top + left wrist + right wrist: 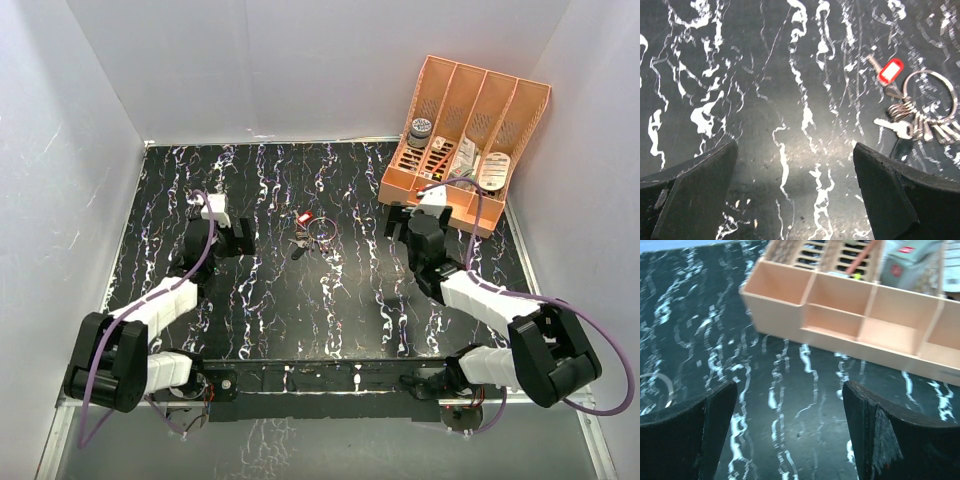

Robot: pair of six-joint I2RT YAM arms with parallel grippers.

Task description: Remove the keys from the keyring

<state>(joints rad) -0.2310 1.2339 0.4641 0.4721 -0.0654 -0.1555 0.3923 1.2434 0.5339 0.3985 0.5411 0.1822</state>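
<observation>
The keyring (pixel 321 229) lies on the black marbled table between the two arms, with the keys (pixel 299 245) bunched at its left and a red-headed key (pixel 307 216) beside it. In the left wrist view the ring (pixel 935 95) sits at the right edge, with several silver keys (pixel 922 130) fanned below it and the red-headed key (pixel 889 71) up left. My left gripper (pixel 795 185) is open and empty, left of the keys. My right gripper (pixel 790 425) is open and empty, right of them; a sliver of the ring (pixel 660 385) shows at its far left.
An orange slotted organizer (pixel 466 140) holding small items stands at the back right, close behind the right gripper; its front wall (pixel 840 315) fills the top of the right wrist view. White walls enclose the table.
</observation>
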